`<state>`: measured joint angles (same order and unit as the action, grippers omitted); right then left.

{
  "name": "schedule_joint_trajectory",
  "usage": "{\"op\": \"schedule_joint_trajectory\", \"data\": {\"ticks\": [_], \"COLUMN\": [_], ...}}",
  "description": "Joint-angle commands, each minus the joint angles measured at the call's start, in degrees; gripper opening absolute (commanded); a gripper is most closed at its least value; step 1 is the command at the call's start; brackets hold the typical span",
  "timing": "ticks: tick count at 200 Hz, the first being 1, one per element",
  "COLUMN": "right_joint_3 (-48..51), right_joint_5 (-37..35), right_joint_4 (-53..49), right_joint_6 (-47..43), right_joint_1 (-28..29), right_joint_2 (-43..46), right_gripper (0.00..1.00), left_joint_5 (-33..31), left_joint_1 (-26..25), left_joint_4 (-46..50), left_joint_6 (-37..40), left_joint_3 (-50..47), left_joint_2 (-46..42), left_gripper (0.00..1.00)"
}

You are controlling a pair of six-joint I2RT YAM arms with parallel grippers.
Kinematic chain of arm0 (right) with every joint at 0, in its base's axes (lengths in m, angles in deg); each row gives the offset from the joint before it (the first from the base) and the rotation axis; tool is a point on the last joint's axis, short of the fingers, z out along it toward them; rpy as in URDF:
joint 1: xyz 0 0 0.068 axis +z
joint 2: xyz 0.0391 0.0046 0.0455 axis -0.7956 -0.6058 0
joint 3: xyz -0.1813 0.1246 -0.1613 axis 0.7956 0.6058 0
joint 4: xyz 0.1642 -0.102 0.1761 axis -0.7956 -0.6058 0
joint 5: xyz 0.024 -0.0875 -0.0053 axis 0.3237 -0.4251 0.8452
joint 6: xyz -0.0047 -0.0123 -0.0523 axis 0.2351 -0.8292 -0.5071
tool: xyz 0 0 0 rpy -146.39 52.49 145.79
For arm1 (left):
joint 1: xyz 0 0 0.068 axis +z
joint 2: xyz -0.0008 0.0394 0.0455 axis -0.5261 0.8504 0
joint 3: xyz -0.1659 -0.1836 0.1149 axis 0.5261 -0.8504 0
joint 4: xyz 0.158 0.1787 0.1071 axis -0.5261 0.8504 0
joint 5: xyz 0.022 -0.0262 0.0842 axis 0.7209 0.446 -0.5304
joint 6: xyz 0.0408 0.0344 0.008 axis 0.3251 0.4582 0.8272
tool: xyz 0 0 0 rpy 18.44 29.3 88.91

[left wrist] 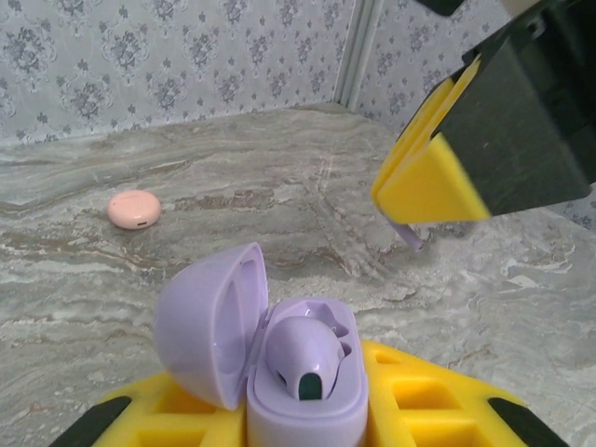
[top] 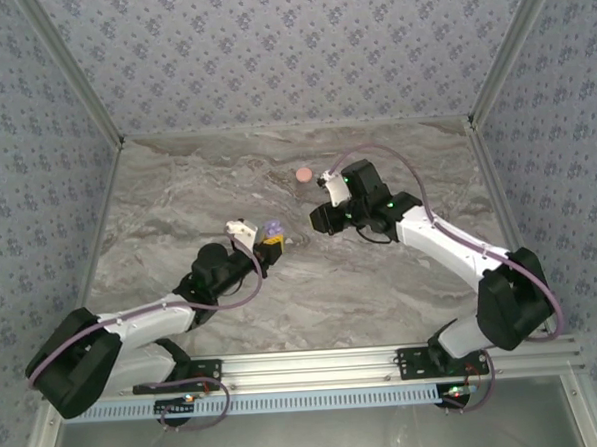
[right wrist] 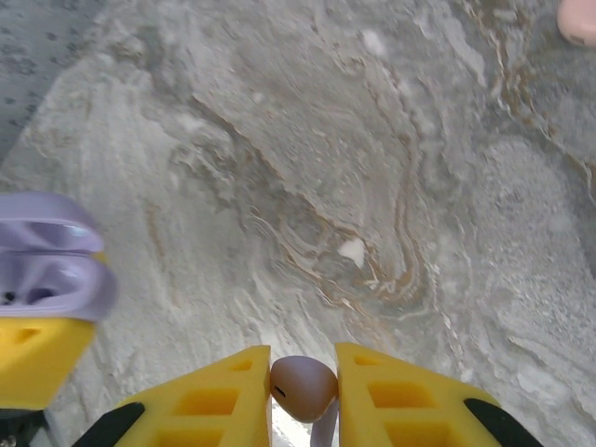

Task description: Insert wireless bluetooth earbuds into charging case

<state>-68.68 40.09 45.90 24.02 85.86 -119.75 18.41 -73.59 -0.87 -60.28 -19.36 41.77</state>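
Right gripper (right wrist: 303,361) pinches a lavender earbud (right wrist: 304,387) between its yellow fingers (right wrist: 209,402), bottom centre of the right wrist view. The bud head sits at the tips and the stem runs down between them. In the left wrist view, upper right, the stem pokes out below those fingers, above the table (top: 176,180) and apart from the case (left wrist: 307,421).

Case is lavender, bottom centre of the left wrist view, clamped upright by the left gripper (top: 270,243). Lid (left wrist: 200,326) is swung open to the left. A second earbud (left wrist: 300,359) sits seated in the case.

In the top view both grippers are near frame centre, left one lower left, right one upper right, tips facing, near but not touching. Pink disc (top: 303,173) lies flat on the grey marbled table just above them, apart from both. Patterned walls (top: 269,45) ring the table.
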Motion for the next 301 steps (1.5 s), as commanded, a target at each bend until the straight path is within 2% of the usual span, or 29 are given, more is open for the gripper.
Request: {"op": "schedule_joint_trajectory", "data": {"ticks": [1,91,301], "right_joint_3": [-0.8,-3.6,-4.7], "right_joint_5": [2.2,4.8,5.2], "right_joint_4": [1.6,8.7,12.4], "right_joint_6": [-0.4,-0.5,1.0], "right_joint_1": [1.3,5.4,8.3], "right_joint_2": [2.4,4.1,2.0], "right_gripper": [0.22,0.22,0.22], "left_joint_5": [1.5,0.9,-2.5], "left_joint_1": [-0.8,-2.3,-4.0], "left_joint_4": [-7.0,-12.2,-16.1], "left_joint_6": [-0.4,-2.2,-6.6], "left_joint_3": [-0.1,1.1,3.1], "left_joint_2": [1.0,2.1,3.5], "left_gripper": [0.26,0.26,0.26]}}
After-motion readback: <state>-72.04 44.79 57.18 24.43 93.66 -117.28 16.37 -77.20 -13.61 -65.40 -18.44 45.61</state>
